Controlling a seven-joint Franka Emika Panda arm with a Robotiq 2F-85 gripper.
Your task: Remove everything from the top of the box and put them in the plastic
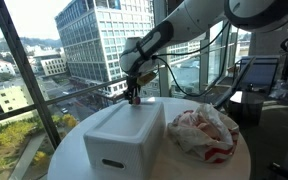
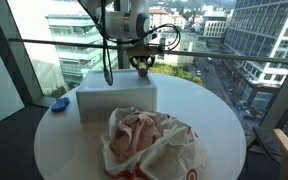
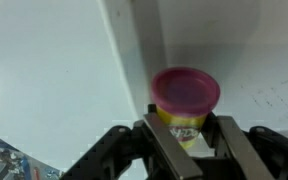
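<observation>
A small yellow tub with a pink lid (image 3: pixel 185 100) sits between my gripper's (image 3: pixel 192 138) two fingers in the wrist view, and they are closing on its yellow body. In both exterior views my gripper (image 1: pixel 134 95) (image 2: pixel 142 68) hangs at the far end of the white box (image 1: pixel 124 135) (image 2: pixel 116 100), just above its top edge. The tub is only a small dark-pink spot there. The white and red plastic bag (image 1: pixel 204 130) (image 2: pixel 149 140) lies crumpled and open on the round table, beside the box.
The round white table (image 1: pixel 74 150) (image 2: pixel 219 110) stands against a glass wall with a railing. A blue object (image 2: pixel 57 102) lies on the table beside the box. Monitors and equipment (image 1: pixel 259 75) stand beyond the bag.
</observation>
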